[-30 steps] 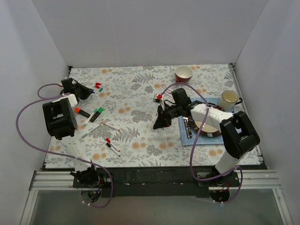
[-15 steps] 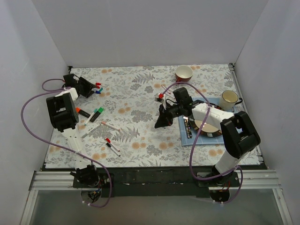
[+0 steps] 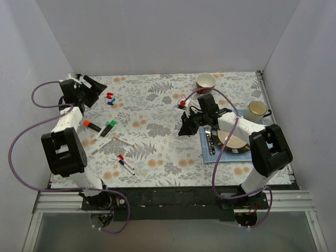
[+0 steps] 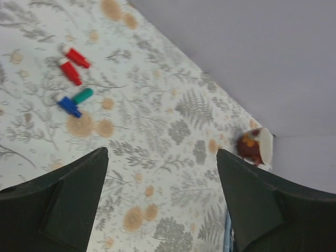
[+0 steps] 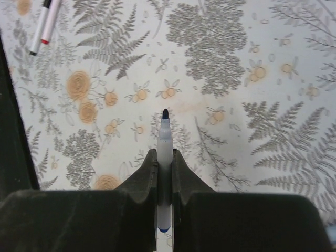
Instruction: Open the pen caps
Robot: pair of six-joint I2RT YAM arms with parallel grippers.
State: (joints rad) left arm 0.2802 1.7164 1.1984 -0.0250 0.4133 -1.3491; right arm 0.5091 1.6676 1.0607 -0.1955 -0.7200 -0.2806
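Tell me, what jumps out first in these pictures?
The right gripper, mid-table, pinches an uncapped pen, dark tip pointing out. At the far left corner the left gripper hangs wide open near four loose caps: two red, one blue, one green. More pens lie scattered on the left of the flowered cloth.

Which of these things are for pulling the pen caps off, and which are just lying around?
For the job:
- pen held in the right gripper
- other pens on the table
- loose caps
- left gripper, open

Just lying about:
- red cup
- mug
- plate
- blue mat
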